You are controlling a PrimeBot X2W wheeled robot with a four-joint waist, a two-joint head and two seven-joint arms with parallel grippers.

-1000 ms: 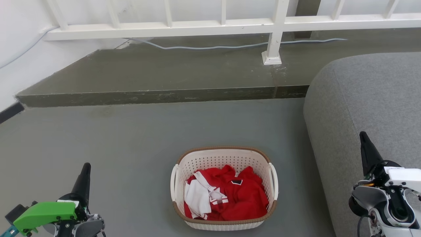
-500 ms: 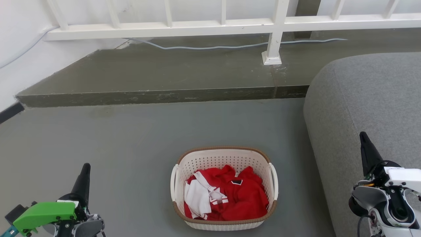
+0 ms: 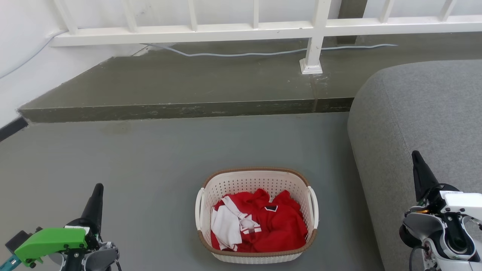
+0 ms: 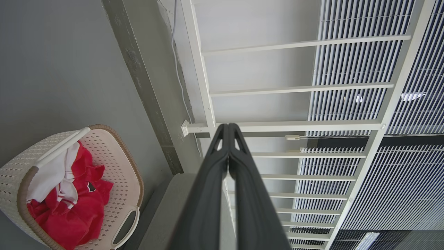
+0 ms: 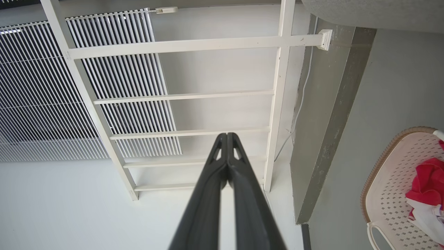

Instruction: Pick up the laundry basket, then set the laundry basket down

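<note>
The laundry basket [image 3: 256, 180] stands on the grey floor at the lower middle of the head view, cream-white and perforated with a brown rim, holding red and white clothes. It also appears at the left of the left wrist view as the laundry basket [image 4: 111, 152] and at the right edge of the right wrist view as the laundry basket [image 5: 385, 180]. My left gripper [image 3: 98, 188] is shut and empty, well to the left of the basket. My right gripper [image 3: 415, 153] is shut and empty, well to its right, in front of the sofa. Both wrist views show fingertips pressed together, left gripper [image 4: 228, 125], right gripper [image 5: 227, 133].
A grey sofa [image 3: 425, 120] fills the right side, close to the basket. A raised concrete step [image 3: 188, 109] runs across behind, with a white railing [image 3: 241, 28] and a pale cable [image 3: 244, 54] on it. A white wall [image 3: 22, 67] stands at left.
The left arm has barely moved. The basket and right arm have not moved.
</note>
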